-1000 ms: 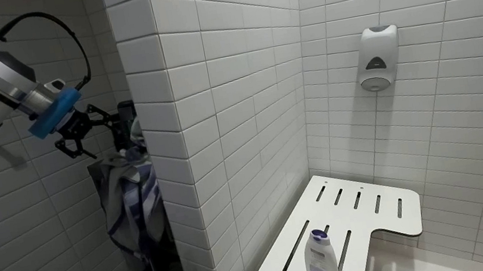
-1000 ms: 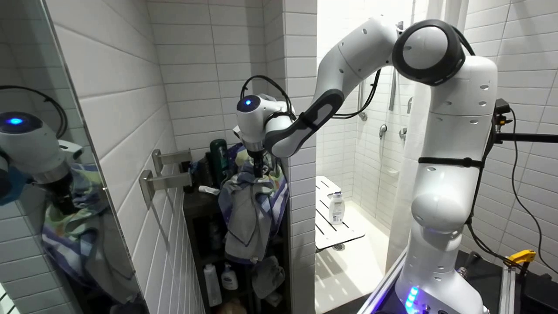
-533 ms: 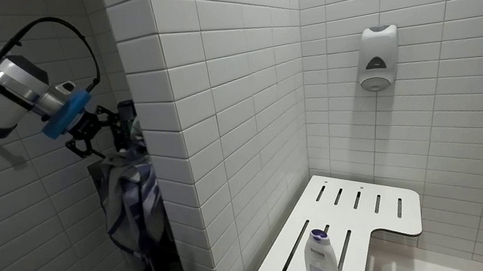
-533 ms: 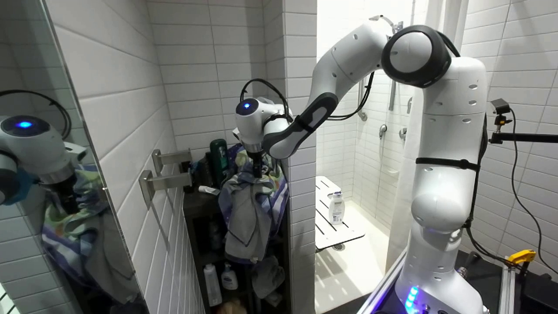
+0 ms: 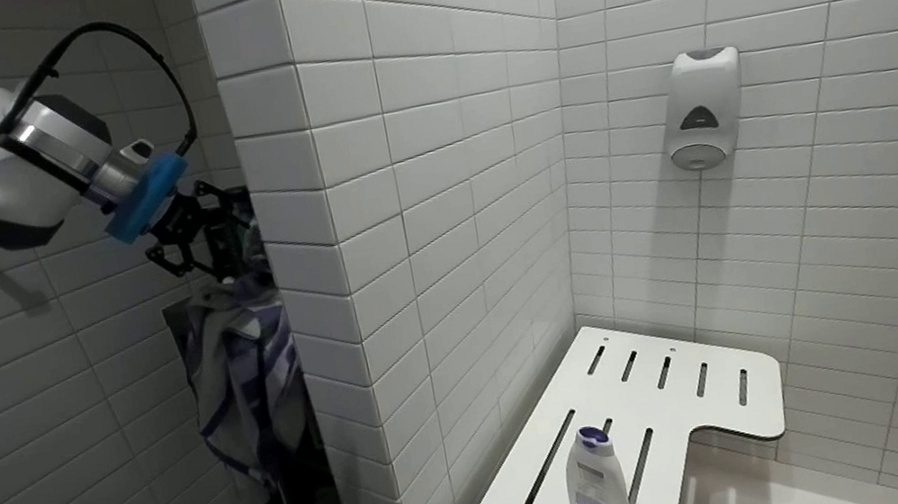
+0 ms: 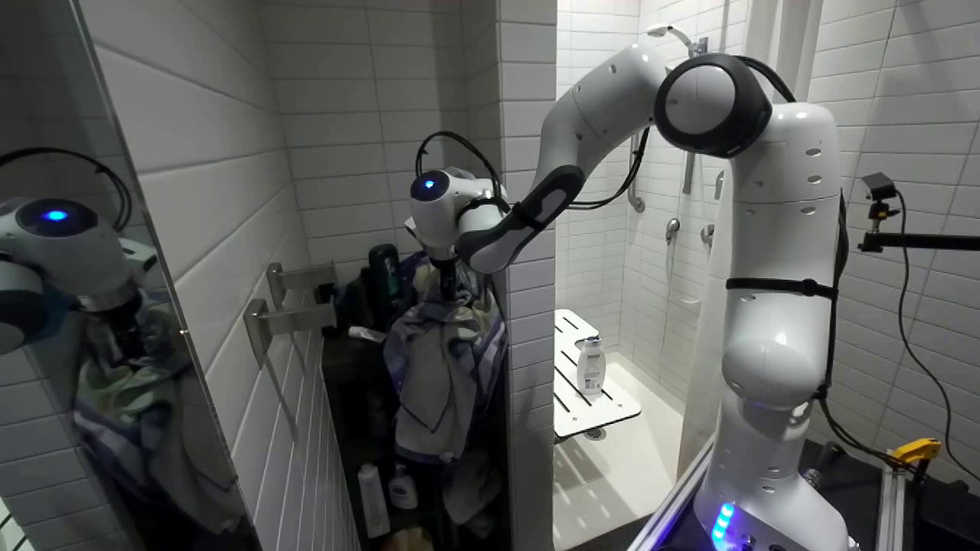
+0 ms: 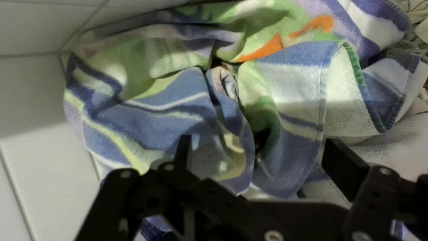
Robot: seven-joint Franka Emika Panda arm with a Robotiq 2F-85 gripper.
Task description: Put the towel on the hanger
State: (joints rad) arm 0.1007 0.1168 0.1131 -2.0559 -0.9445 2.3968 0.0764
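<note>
"Towel (image 6: 436,375): position?"

"Rumpled over the top of the dark shelf (image 6: 341,405), a long fold hanging down past the front edge. Looks grey and purple in both exterior views; blue, green and orange patches in the wrist view."

"Gripper (image 7: 259,147)?"

"Above the bunched cloth on the shelf top. Fingers (image 7: 344,167) spread wide, towel visible through the gap, nothing gripped. Whether the fingertips touch cloth: cannot tell."

"Hanger (image 6: 295,317)?"

"Two metal bars out of the tiled wall (image 6: 207,229), tips near the shelf's left front corner as seen in an exterior view. Towel and bars apart."

"Other items on the shelf?"

"Dark bottle (image 6: 385,275), upright, beside the towel. Small white item (image 6: 367,334), too small to name, near the front edge between that corner and the towel. Two white bottles (image 6: 374,501) on a lower level."

"Shower side?"

"Slotted white bench (image 5: 648,406). On it, toward the near edge in an exterior view, a purple-capped bottle (image 5: 596,492), upright. Soap dispenser (image 5: 705,109) fixed to the tiles above the bench's far edge."
</note>
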